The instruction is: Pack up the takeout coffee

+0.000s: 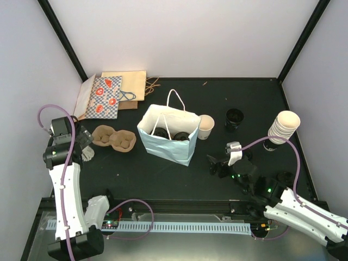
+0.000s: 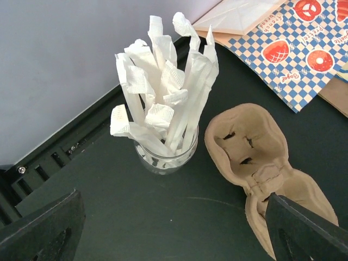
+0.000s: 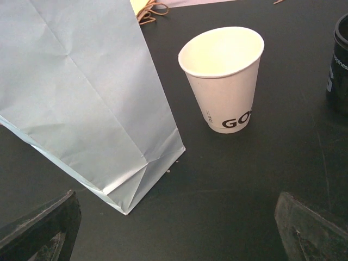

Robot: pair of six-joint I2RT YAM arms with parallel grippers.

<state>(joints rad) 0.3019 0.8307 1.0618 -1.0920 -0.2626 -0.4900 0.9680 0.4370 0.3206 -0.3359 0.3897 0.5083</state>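
Note:
Two takeout coffee cups show their black lids [image 1: 181,135] inside the upright light blue paper bag [image 1: 168,138] at the table's middle. A lidless cream cup [image 1: 205,126] stands just right of the bag; it is also in the right wrist view as the cream cup [image 3: 225,76] beside the bag [image 3: 81,92]. My right gripper [image 1: 217,163] [image 3: 174,234] is open and empty, low over the table to the right of the bag's right corner. My left gripper [image 1: 82,138] [image 2: 174,239] is open and empty at the far left, with a jar between it and the carrier.
A glass jar of paper-wrapped straws [image 2: 163,119] and the brown cardboard cup carrier [image 2: 255,157] [image 1: 114,138] lie by the left gripper. Checked and brown paper bags [image 1: 109,95] lie at the back left. A stack of black lids [image 1: 234,118] and a stack of cups [image 1: 284,126] stand at the right.

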